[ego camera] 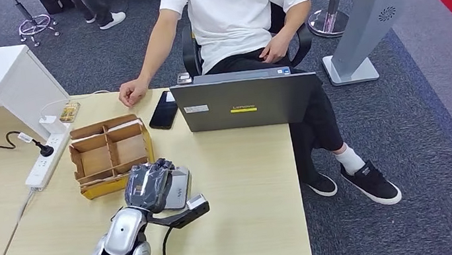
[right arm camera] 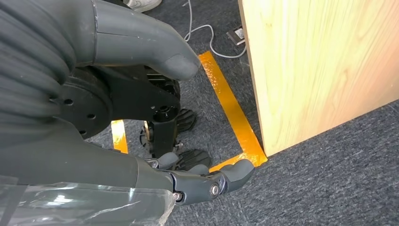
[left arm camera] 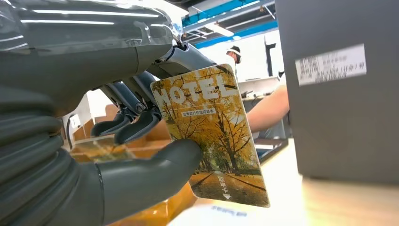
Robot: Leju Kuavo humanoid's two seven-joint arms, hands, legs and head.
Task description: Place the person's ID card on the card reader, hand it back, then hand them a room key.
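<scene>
The bench carries everything, and a person in a white shirt sits at its far edge with one fist resting on the wood near the far left. A grey laptop stands open along that far edge with its lid back facing the robot, and a dark phone lies just beside it on the left. Left of centre sits a cardboard divider box, with a white power strip beyond it near the left edge.

The left hand hovers over the grey card reader, just near the box's front right corner. In the left wrist view, its thumb and darker fingers pinch the room key, a yellow card printed HOTEL, held upright and clear of the bench. The right hand hangs beside the bench above the carpet, fingers loosely curled in and holding nothing.

Judging by the key already in the grip, the ID steps look finished and the last step is in hand. The next move calls for carrying the card across toward the far edge, past the laptop's left side, and presenting it where the person's hand can take it without loosening the pinch early.
</scene>
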